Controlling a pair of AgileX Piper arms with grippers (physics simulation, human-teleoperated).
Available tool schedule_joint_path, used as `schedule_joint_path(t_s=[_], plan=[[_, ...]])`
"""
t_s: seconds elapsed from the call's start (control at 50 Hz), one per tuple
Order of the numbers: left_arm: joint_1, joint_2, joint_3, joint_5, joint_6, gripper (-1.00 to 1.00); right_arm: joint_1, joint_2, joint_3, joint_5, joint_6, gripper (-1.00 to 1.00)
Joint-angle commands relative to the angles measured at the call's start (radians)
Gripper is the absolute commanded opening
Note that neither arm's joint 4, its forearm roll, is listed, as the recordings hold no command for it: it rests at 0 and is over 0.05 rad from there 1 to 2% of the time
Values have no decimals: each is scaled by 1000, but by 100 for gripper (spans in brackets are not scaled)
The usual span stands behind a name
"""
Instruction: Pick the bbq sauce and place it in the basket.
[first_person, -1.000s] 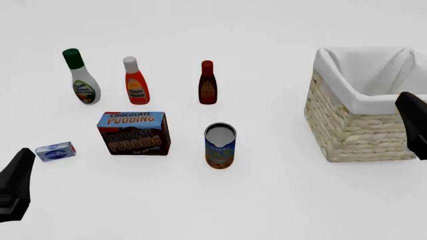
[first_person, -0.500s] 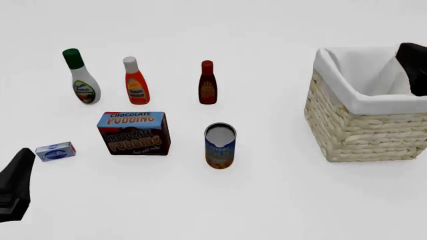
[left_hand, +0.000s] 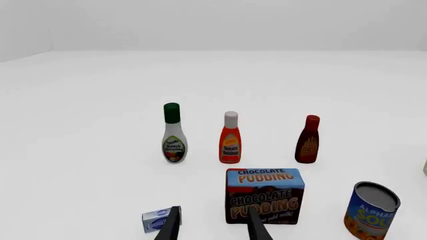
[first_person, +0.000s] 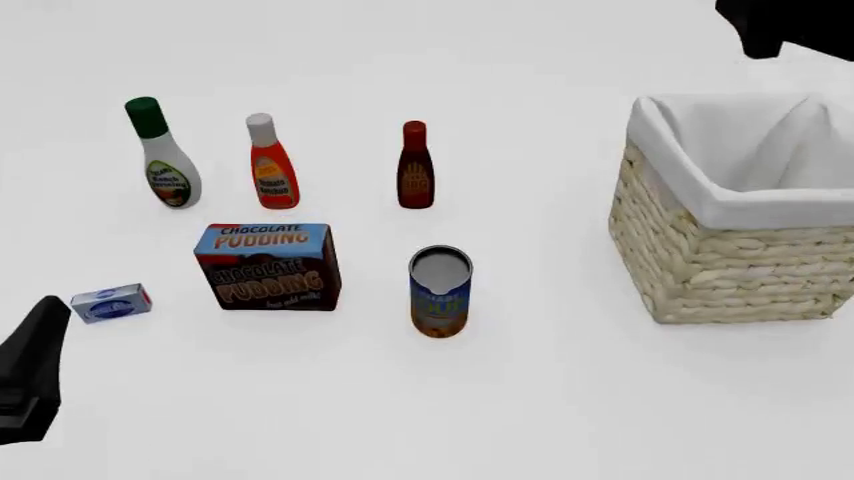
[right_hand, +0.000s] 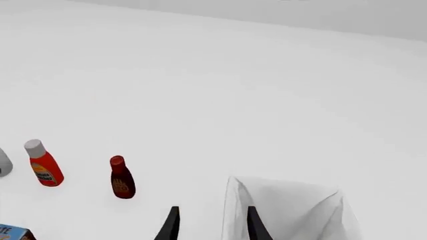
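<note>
Slim dark reddish-brown bbq sauce (first_person: 415, 167), dark red cap, yellowish-orange label. Upright on desk (first_person: 561, 400), long axis vertical, cap up. Well left of basket (first_person: 727, 250), just right of orange-red bottle (first_person: 271, 163), behind soup can (first_person: 439, 291). Untouched. Left gripper (left_hand: 212, 227) fingers (left_hand: 172, 225) spread, empty. Right gripper (right_hand: 209, 225) fingers (right_hand: 171, 224) spread, empty, high behind basket.

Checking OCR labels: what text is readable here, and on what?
"CHOCOLATE PUDDING", on the top and again on the front of the pudding box.
"ALPHA... SOU...", partly legible, on the can.
Labels on the green-capped bottle, the white-capped bottle, the bbq sauce and the small blue packet: too small to read.
</note>
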Motion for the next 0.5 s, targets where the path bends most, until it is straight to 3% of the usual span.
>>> schedule_joint_path(t_s=[0.02, 0.16, 0.5], plan=[[0, 0, 0, 0, 0, 100, 56, 137, -159, 27, -5, 100], [0, 0, 0, 0, 0, 100, 81, 207, -216, 34, -24, 100], [0, 0, 0, 0, 0, 100, 162, 329, -347, 44, -4, 100]])
